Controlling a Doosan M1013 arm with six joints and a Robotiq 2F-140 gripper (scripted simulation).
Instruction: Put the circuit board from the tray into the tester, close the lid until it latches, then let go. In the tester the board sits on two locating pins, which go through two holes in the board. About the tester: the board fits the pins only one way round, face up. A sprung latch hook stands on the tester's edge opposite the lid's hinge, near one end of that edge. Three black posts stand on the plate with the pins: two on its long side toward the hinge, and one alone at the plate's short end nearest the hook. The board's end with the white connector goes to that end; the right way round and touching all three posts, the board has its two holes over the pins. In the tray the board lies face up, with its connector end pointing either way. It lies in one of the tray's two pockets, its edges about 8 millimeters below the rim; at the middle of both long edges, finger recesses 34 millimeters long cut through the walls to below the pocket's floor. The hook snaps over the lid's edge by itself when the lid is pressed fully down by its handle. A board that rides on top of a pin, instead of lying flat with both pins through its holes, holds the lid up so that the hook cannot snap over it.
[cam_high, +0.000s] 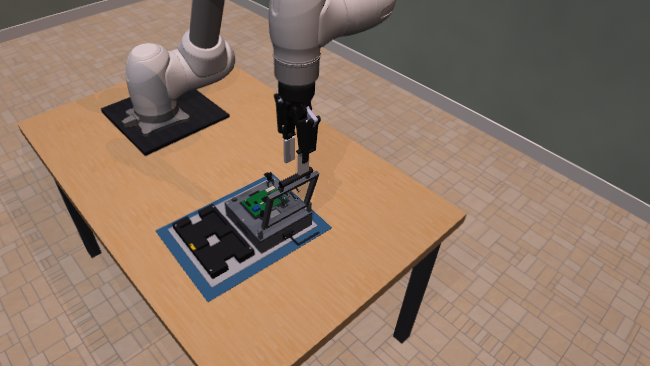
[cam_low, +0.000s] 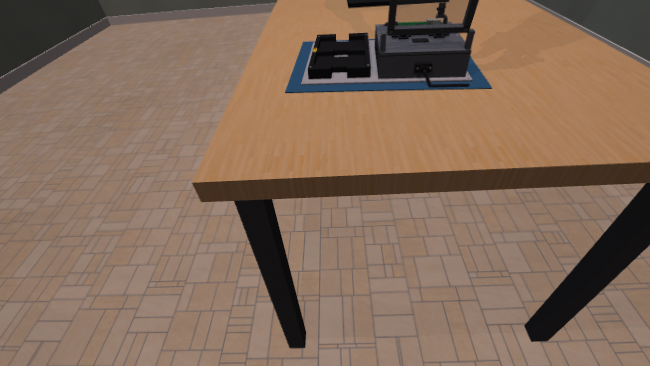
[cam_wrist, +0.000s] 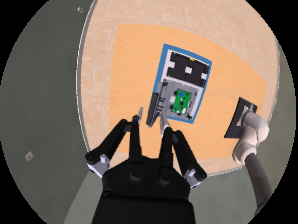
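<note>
Circuit board (cam_high: 262, 201) (cam_low: 412, 23) (cam_wrist: 181, 102) lies in the tester (cam_high: 270, 244) (cam_low: 400, 65) (cam_wrist: 194, 100), green face up, its white connector (cam_high: 270, 189) (cam_low: 434, 21) (cam_wrist: 184, 111) toward the end where the latch hook (cam_high: 269, 176) (cam_low: 441, 10) stands. From these views I cannot tell whether both pins pass through its holes. The lid (cam_high: 312, 192) (cam_low: 430, 29) (cam_wrist: 164, 92) is raised and unlatched, its dark handle (cam_high: 296, 178) (cam_wrist: 153, 110) uppermost.

I find my gripper (cam_high: 296, 167) (cam_wrist: 151, 114) released, its fingers part-way apart with nothing grasped. It points down close to the handle; I cannot tell whether a finger touches it. The black tray (cam_high: 231, 239) (cam_low: 320, 72) (cam_wrist: 175, 72) sits beside the tester, both pockets vacant, a yellow mark (cam_high: 192, 246) (cam_low: 315, 50) (cam_wrist: 192, 59) on its edge. Both stand within the blue border (cam_high: 182, 260) (cam_low: 295, 75) (cam_wrist: 161, 65) on the wooden table (cam_high: 375, 225) (cam_low: 400, 125) (cam_wrist: 130, 75). I note a black cable (cam_high: 300, 243) (cam_low: 445, 85) at the tester's side.
</note>
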